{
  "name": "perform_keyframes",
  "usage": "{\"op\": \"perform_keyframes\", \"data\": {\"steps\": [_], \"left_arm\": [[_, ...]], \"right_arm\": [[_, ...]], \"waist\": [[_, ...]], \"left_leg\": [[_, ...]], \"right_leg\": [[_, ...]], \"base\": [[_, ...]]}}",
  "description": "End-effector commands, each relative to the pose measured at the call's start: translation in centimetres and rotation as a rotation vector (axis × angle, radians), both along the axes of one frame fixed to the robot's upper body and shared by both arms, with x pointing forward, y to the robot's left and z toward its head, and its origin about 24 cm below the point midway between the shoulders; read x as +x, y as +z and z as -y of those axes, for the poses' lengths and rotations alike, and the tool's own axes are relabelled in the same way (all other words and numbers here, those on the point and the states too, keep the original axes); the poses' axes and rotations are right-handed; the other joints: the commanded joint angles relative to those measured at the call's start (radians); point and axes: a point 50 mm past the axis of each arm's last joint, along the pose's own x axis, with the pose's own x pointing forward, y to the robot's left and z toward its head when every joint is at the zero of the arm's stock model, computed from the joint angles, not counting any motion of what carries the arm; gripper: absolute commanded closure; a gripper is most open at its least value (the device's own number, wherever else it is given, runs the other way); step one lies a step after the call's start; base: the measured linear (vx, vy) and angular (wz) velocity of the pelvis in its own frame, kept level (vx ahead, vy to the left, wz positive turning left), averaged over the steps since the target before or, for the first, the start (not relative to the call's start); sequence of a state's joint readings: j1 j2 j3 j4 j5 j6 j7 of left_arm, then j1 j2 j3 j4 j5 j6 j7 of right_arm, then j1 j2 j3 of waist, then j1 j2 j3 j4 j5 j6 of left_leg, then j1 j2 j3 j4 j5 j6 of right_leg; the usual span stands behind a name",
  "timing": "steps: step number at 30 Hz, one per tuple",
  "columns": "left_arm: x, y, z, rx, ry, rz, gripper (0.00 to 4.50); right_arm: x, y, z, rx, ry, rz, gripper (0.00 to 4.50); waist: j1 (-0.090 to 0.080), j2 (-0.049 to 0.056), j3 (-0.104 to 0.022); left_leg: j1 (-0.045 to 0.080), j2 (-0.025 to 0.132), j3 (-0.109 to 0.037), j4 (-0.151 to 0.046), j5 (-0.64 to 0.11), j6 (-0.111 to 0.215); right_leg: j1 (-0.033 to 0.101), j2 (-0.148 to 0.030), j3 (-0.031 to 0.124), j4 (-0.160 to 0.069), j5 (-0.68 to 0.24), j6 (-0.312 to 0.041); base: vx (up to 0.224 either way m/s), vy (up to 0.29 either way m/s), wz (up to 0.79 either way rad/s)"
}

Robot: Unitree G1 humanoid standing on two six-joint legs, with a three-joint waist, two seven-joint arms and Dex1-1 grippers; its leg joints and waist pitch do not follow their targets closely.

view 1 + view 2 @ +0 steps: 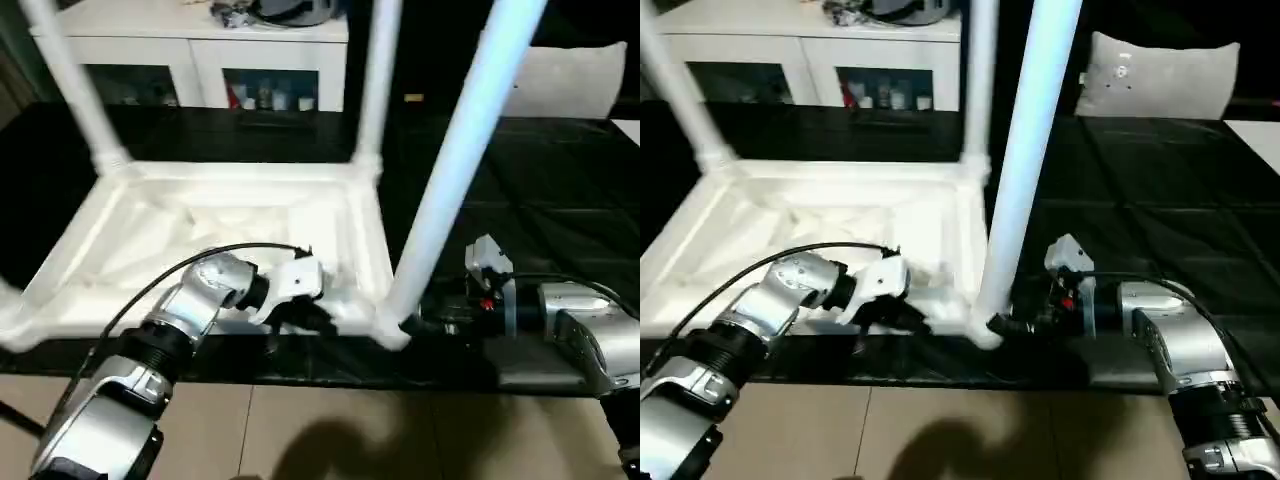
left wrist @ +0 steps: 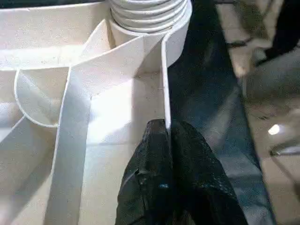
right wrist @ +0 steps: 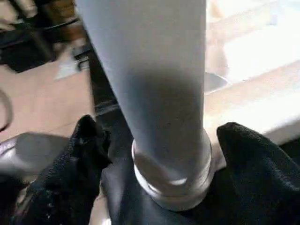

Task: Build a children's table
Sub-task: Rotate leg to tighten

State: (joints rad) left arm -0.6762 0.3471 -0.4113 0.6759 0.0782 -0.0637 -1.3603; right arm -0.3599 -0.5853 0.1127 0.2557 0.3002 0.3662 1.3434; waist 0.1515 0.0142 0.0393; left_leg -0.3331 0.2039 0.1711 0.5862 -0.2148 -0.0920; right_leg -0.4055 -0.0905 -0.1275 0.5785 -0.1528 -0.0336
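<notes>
White plastic, the upturned children's table (image 1: pixel 230 225) lies underside-up on the black mat (image 1: pixel 1160 200), with three legs seen standing in its corner holes: two at the far corners, at about 11 and 1 o'clock, and the near leg (image 1: pixel 455 170) at 4 o'clock. The left gripper (image 2: pixel 166 136) is pinched together on the table's thin side wall, while the right gripper (image 3: pixel 166 154) stands apart around that near leg's base. Judging by this, most is done; the near-left corner, at 8 o'clock, is cut off, so I cannot tell about a fourth leg
</notes>
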Motion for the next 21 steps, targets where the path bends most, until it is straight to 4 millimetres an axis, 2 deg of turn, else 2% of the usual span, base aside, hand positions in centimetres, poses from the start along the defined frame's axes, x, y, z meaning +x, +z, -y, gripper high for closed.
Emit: {"op": "perform_keyframes", "data": {"steps": [1,8,12,16,21], "left_arm": [[-0.4,-0.3,0.1,0.059,-0.08,-0.024,4.5],[-0.5,-0.2,-0.2,0.07,-0.121,-0.04,4.5],[-0.7,-0.3,-0.2,0.068,-0.131,-0.047,4.5],[-0.7,-0.4,-0.2,0.068,-0.135,-0.051,4.5],[-0.8,-0.5,0.0,0.051,-0.121,-0.063,4.5]], "right_arm": [[0.1,0.7,-0.2,0.007,0.047,0.003,0.89],[-0.2,0.3,-0.7,0.014,0.094,-0.014,1.52],[0.1,0.1,-1.0,0.02,0.09,-0.01,1.87],[0.0,0.0,-1.2,0.029,0.095,-0.019,2.31],[-0.7,-0.3,-1.5,0.049,0.115,-0.049,2.46]], "waist": [[-0.002,-0.005,-0.062],[0.0,-0.007,-0.063],[0.0,-0.004,-0.064],[0.0,-0.005,-0.064],[0.0,-0.005,-0.063]], "left_leg": [[-0.007,0.034,-0.002,-0.063,-0.123,0.084],[-0.01,0.031,-0.003,-0.063,-0.119,0.075],[-0.009,0.033,-0.003,-0.063,-0.118,0.07],[-0.009,0.031,-0.002,-0.062,-0.117,0.07],[-0.01,0.03,-0.002,-0.062,-0.118,0.071]], "right_leg": [[0.063,-0.068,0.056,-0.064,-0.294,-0.156],[0.065,-0.067,0.055,-0.064,-0.306,-0.145],[0.064,-0.068,0.056,-0.06,-0.28,-0.159],[0.066,-0.067,0.056,-0.062,-0.284,-0.157],[0.067,-0.066,0.055,-0.063,-0.295,-0.147]], "base": [[0.0,0.0,0.0],[0.0,0.0,0.0],[0.0,0.0,0.0],[0.0,0.0,0.0],[0.0,0.0,0.0]]}}
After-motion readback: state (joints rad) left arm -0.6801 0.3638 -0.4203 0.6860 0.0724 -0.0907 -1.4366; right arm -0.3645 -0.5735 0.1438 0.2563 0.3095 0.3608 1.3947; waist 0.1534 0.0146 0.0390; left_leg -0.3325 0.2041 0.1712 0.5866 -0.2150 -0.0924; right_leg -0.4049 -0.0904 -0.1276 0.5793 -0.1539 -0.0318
